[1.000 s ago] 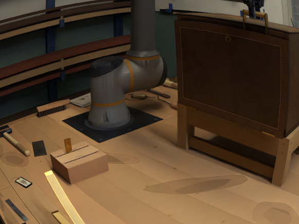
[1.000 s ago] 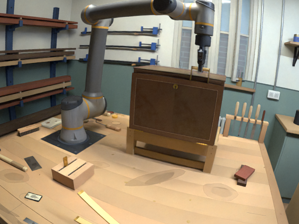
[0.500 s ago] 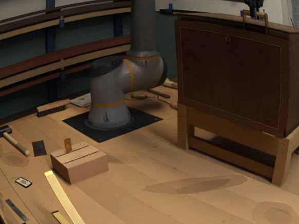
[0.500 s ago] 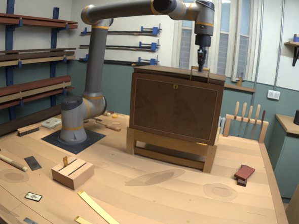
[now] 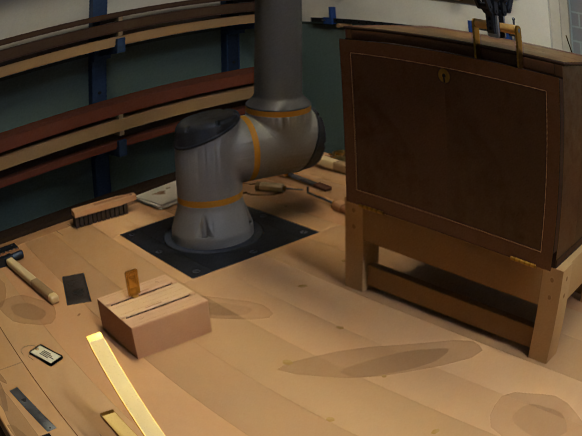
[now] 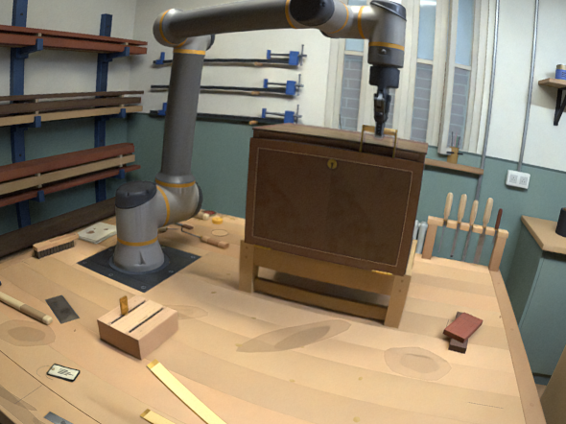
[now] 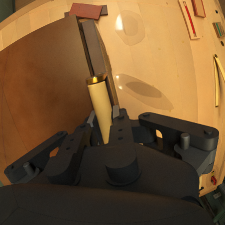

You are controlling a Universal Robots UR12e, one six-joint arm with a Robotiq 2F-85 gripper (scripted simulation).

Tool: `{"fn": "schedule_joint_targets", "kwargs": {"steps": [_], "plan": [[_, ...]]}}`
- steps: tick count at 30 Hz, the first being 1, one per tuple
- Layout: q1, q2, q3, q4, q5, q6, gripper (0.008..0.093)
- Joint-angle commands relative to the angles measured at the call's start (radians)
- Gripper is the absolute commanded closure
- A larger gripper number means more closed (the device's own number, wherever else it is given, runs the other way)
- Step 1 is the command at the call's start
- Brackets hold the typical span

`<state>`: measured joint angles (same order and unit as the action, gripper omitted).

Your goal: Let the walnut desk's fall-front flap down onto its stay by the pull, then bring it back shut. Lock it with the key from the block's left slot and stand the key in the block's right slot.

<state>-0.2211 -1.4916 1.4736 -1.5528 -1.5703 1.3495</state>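
Observation:
The walnut desk (image 6: pixel 333 206) stands on its light wooden stand with the fall-front flap (image 5: pixel 447 150) upright and closed, a brass keyhole (image 5: pixel 443 76) near its top edge. The pull (image 6: pixel 378 131), a pale bar on brass posts, rises above the flap's top edge, and my gripper (image 7: pixel 103 117) reaches down from above and is closed around the bar (image 7: pixel 100 107). The key (image 5: pixel 131 283) stands in the far slot of the wooden block (image 5: pixel 154 314) on the bench, well left of the desk; the block's near slot is empty.
A rack of chisels (image 6: pixel 467 230) stands right of the desk, with a red block (image 6: pixel 462 327) in front of it. A brass strip (image 5: pixel 122 385), a hammer (image 5: pixel 27 277) and a brush (image 5: pixel 102 209) lie around the key block, and my arm's base (image 5: pixel 212 220) stands left of the desk.

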Motion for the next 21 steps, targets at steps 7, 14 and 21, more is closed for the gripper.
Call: {"fn": "schedule_joint_targets", "kwargs": {"steps": [7,14,21], "plan": [[-0.002,0.0,-0.001,0.0,-0.001,-0.001,0.0934],[-0.004,0.0,-0.001,0.0,-0.001,-0.004,0.0934],[-0.008,-0.001,-0.001,0.0,-0.001,-0.008,0.0934]]}}
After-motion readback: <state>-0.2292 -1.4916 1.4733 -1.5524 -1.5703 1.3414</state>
